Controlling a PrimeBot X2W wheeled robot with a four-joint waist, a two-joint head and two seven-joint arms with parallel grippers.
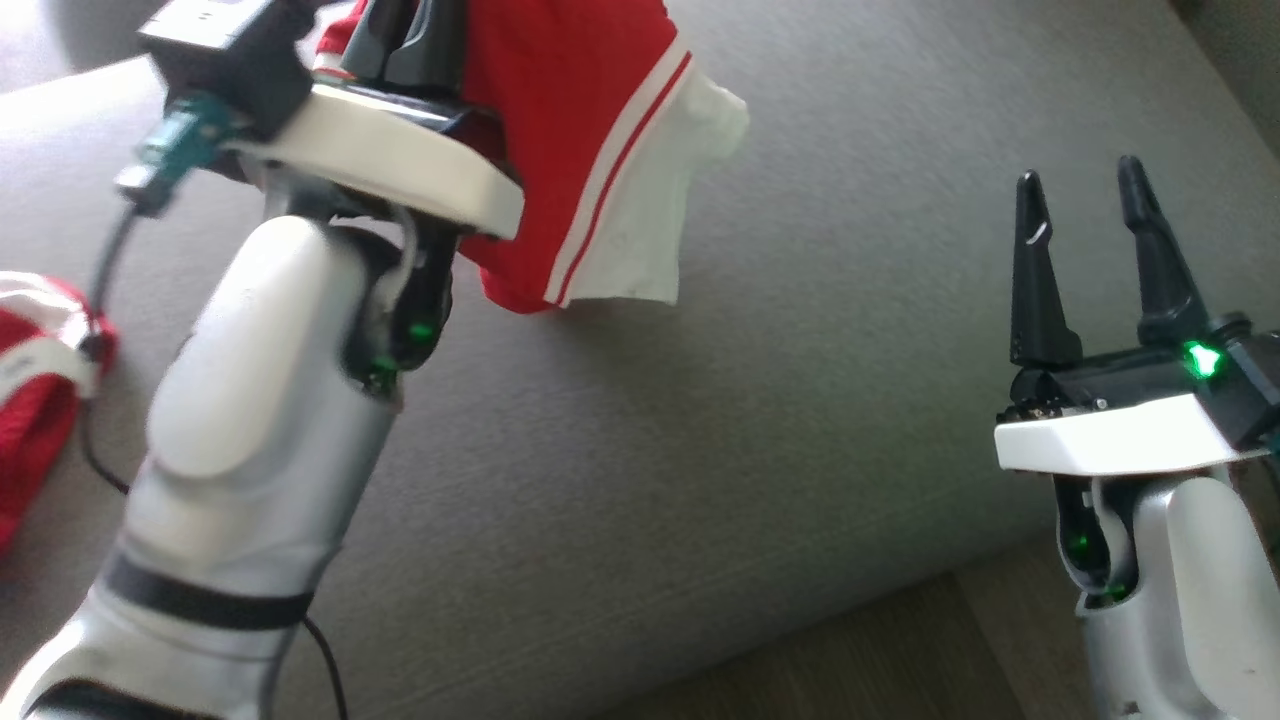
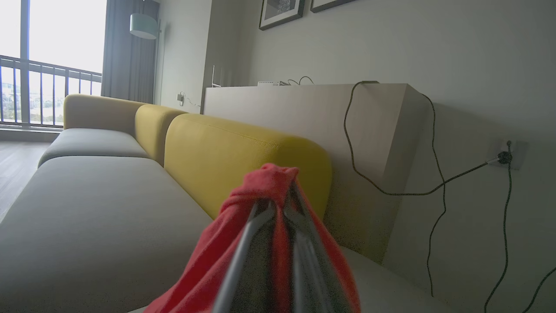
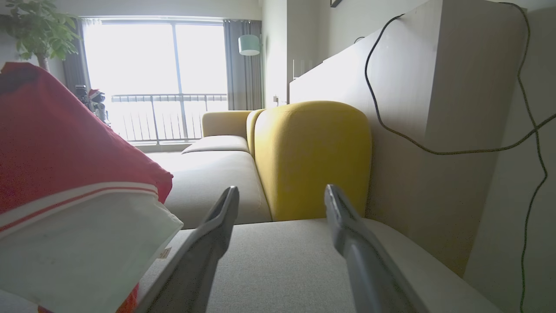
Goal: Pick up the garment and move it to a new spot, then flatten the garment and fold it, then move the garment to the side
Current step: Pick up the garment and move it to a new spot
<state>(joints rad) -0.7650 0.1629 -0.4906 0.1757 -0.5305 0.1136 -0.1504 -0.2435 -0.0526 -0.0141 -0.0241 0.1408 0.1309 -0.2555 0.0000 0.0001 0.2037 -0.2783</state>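
Garment: the red-and-white garment (image 1: 580, 130) hangs over the sofa seat (image 1: 800, 450).
Left gripper: the left gripper (image 2: 279, 208) is pinched tight on bunched red cloth.
Right gripper: the right gripper (image 1: 1090, 250) has its fingers spread wide and empty, near the seat's front edge.
Done: the pick-up, it seems.
Left: setting it down, flattening, folding, moving it aside.

The garment (image 1: 590, 150) hangs from the left fingers (image 2: 247, 243) at the far left, over the sofa seat (image 1: 800, 420). Another cloth (image 1: 40, 400) lies on the seat at the near left. The right fingers (image 1: 1035, 290) stand well apart at the near right, by the seat's near edge, with the floor (image 1: 880, 660) nearer.
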